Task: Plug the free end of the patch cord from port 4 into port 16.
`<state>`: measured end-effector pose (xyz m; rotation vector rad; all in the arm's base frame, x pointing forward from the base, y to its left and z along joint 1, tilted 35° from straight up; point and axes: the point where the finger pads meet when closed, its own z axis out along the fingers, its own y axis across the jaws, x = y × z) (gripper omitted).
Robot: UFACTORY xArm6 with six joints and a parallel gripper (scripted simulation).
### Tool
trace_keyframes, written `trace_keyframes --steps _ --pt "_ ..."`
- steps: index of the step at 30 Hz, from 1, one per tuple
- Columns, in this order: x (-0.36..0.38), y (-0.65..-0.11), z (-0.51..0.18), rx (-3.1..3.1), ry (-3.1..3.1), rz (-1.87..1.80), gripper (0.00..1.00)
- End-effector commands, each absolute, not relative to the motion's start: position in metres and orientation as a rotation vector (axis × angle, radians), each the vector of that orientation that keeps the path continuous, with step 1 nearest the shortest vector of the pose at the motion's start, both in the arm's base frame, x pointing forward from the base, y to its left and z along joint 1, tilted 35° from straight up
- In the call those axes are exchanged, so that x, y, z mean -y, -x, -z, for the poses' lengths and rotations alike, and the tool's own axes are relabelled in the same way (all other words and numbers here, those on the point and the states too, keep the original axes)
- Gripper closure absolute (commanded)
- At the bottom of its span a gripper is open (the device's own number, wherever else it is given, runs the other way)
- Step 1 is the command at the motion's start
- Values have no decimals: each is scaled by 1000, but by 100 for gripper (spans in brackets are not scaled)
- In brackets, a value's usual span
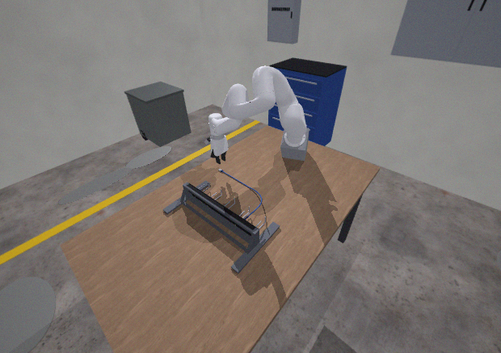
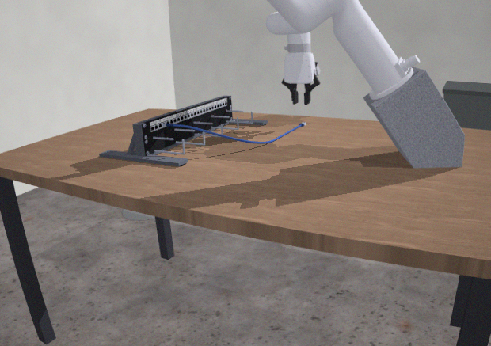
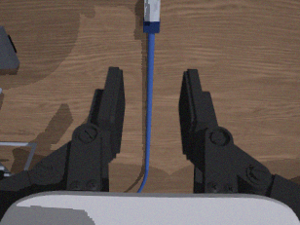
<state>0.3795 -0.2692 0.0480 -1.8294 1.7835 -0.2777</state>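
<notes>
The gripper (image 1: 221,161) (image 2: 300,103) (image 3: 153,72) is open and empty, fingers pointing down, above the table. The free plug (image 1: 220,170) (image 2: 303,123) (image 3: 152,11) of the patch cord lies on or near the table below it, cut off by the top edge of the wrist view. The blue cord (image 1: 242,185) (image 2: 253,141) (image 3: 150,92) runs between the fingers in the wrist view, well below them, and curves back to a port near the rack's low-numbered end. The rack (image 1: 218,215) (image 2: 137,139) stands upright. Its port numbers are too small to read.
Thin wire cable guides (image 1: 229,203) (image 2: 184,145) stick out from the rack's port side. The rack's feet (image 1: 255,246) (image 2: 174,161) rest on the wooden table (image 1: 133,267) (image 2: 317,222) (image 3: 243,48). The arm's grey base block (image 1: 294,153) (image 2: 432,123) stands at the table's other side.
</notes>
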Motion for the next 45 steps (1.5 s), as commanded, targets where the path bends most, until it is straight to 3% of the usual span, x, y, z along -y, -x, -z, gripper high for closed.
trace_keyframes --steps 1,45 --pt "270 -380 -49 -1784 1829 282 62" --pt "263 -396 -24 -1784 1829 282 62"
